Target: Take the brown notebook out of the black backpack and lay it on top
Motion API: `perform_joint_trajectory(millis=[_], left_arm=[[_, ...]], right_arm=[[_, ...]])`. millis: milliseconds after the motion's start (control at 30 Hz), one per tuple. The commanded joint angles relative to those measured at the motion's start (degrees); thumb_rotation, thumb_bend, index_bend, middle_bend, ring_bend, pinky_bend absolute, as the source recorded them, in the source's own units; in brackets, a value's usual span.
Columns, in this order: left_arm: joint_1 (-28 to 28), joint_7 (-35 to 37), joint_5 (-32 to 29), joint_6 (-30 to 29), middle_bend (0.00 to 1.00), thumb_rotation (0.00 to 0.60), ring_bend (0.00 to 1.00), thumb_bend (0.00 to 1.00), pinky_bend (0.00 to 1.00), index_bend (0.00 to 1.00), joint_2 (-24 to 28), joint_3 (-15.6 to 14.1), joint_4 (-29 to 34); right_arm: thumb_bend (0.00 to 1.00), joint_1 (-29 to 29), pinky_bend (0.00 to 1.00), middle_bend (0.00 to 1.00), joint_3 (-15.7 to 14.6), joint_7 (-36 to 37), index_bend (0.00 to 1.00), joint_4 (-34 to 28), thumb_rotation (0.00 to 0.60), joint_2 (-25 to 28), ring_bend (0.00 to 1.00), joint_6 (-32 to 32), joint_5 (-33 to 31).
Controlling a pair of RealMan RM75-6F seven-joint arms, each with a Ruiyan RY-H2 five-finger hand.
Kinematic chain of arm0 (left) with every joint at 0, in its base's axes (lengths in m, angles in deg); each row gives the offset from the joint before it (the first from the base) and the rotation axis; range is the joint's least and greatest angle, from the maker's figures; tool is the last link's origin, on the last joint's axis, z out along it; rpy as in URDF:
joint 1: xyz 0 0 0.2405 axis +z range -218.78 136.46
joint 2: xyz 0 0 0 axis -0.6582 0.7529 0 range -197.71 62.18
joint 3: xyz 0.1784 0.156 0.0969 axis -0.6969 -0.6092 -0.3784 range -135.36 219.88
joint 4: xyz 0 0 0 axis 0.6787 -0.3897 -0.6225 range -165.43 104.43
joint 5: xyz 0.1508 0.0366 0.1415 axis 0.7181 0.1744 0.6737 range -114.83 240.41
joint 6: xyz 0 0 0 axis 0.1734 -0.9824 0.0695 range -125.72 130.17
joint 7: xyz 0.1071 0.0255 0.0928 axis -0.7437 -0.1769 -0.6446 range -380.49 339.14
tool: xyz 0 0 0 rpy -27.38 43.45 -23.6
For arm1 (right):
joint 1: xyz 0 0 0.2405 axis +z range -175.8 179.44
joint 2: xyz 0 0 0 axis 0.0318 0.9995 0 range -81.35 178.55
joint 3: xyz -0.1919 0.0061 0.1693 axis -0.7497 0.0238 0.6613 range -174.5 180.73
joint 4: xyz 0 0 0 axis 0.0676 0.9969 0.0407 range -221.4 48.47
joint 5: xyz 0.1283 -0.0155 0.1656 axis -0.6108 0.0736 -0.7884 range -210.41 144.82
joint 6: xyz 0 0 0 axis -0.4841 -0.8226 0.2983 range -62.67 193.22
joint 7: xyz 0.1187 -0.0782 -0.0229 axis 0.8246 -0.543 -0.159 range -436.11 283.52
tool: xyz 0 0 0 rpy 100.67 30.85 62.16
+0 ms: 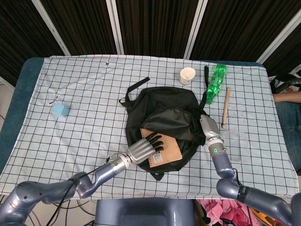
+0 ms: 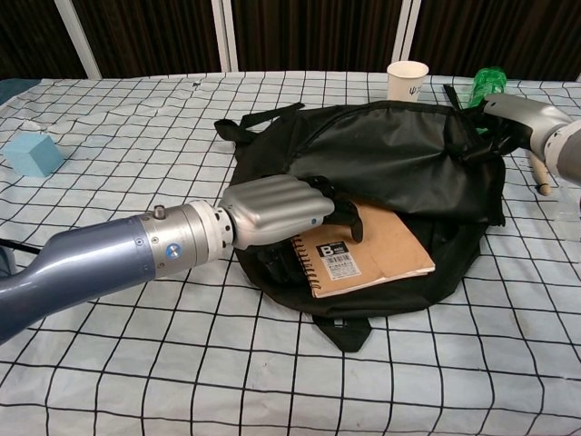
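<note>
Lying on the black backpack (image 2: 390,163), the brown notebook (image 2: 368,247) is pressed by the left hand (image 2: 272,211); its dark fingers are spread. The right hand (image 2: 508,123) grips the backpack's right edge.

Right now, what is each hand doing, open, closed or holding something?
Left hand: rests on the brown notebook, fingers over its spiral edge; a grip cannot be told.
Right hand: grips the black backpack at its edge.

- Left hand (image 2: 272,211): brushed silver shell, black fingers (image 2: 345,216).
- Behind it, a silver wrist collar with a small screw stub, then a blue-grey forearm.
- Right hand (image 1: 205,126): silver; a green light just behind it.
</note>
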Motion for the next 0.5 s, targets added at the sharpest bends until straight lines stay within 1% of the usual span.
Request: perform_joint_trajectory(millis=[33, 333, 433, 500], left_arm=[[0.0, -0.7, 0.0, -0.6, 0.13, 0.600, 0.00, 0.00, 0.00, 0.24, -0.4, -0.3, -0.7], [-0.3, -0.8, -0.5, -2.7, 0.09, 0.600, 0.00, 0.00, 0.00, 0.23, -2.7, 0.1, -3.8], [-0.7, -0.6, -0.8, -2.2, 0.10, 0.600, 0.00, 0.00, 0.00, 0.23, -3.2, 0.1, -4.5], [-0.9, -0.7, -1.0, -2.1, 0.14, 0.600, 0.00, 0.00, 0.00, 0.23, -3.5, 0.1, -4.9]], right_arm=[[0.55, 0.0, 0.12, 0.09, 0.0, -0.1, 0.63, 0.0, 0.600, 0.0, 0.07, -0.1, 0.0], [0.56, -0.1, 0.12, 0.09, -0.1, -0.2, 0.63, 0.1, 0.600, -0.2, 0.07, -0.4, 0.2], [0.56, -0.1, 0.12, 0.09, -0.1, -0.2, 0.63, 0.1, 0.600, -0.3, 0.07, -0.4, 0.3], [0.56, -0.1, 0.12, 0.09, -0.2, -0.2, 0.63, 0.2, 0.600, -0.3, 0.07, -0.4, 0.3]])
